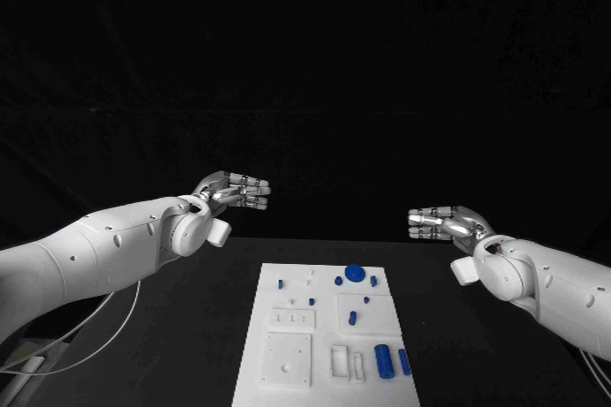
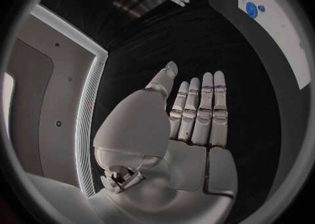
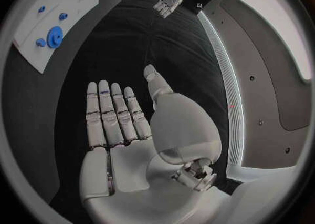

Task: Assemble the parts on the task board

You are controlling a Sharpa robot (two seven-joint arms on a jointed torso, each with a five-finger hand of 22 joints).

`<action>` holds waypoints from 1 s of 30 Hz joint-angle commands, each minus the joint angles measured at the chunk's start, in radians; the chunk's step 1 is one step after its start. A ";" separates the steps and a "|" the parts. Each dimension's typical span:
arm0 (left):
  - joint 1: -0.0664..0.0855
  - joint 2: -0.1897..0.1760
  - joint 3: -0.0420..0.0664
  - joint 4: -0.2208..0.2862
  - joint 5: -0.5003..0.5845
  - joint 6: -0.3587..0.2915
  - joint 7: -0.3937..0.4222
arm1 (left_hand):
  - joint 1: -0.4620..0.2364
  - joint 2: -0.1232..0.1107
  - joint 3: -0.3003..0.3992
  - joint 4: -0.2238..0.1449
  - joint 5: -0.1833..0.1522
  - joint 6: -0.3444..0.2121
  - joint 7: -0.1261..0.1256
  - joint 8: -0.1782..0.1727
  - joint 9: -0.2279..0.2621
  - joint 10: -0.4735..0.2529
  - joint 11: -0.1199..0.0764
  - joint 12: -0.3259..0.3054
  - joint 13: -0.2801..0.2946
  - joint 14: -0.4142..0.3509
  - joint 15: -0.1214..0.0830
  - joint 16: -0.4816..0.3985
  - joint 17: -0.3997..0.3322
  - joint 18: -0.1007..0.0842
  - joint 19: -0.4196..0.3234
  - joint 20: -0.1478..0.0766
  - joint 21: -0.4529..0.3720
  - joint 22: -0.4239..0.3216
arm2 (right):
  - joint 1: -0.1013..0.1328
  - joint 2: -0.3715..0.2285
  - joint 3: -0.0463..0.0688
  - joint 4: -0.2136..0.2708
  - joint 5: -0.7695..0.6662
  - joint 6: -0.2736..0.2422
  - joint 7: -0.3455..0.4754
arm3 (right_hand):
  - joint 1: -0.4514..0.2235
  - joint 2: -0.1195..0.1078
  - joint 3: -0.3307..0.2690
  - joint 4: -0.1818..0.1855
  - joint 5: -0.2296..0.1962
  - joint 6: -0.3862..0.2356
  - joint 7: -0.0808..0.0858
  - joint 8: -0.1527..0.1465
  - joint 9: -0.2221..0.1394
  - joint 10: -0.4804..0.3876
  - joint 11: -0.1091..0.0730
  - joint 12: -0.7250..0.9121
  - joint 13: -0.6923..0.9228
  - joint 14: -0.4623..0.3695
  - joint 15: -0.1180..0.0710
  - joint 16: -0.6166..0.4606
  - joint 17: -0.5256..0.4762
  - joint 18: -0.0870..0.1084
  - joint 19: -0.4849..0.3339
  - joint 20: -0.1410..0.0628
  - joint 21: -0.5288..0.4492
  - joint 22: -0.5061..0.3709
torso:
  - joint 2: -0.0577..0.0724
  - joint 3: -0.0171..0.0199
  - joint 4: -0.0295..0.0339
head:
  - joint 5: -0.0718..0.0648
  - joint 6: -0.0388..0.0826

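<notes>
Both the left hand (image 1: 233, 192) and the right hand (image 1: 446, 222) hover empty with fingers extended side by side, beyond the white task board (image 1: 282, 372). Its blue parts (image 1: 354, 271) sit close together, so a broad reach likely knocks neighbouring pieces.

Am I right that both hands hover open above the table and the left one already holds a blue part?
Not quite: the left hand holds nothing. The left wrist view shows its fingers straight and bare. The right hand is open too; the blue parts lie on the task board.
</notes>
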 commanded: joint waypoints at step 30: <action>0.001 0.002 0.001 0.000 0.006 0.006 0.015 | -0.002 0.008 0.001 -0.007 -0.004 -0.002 0.004 -0.004 0.000 -0.007 -0.002 -0.003 0.001 0.001 -0.001 -0.004 -0.001 0.010 0.001 0.004 0.002 -0.001 | -0.004 0.001 0.001 -0.002 0.003 0.005 0.012 | 0.001 0.010 -0.003 -0.002 0.003 0.002 0.003 0.002 -0.001 -0.001 0.004 -0.005 0.000 -0.003 -0.001 0.000 -0.001 0.013 -0.002 0.000 -0.003 0.000 | 0.000 -0.0004 0.0001 | -0.002 -0.003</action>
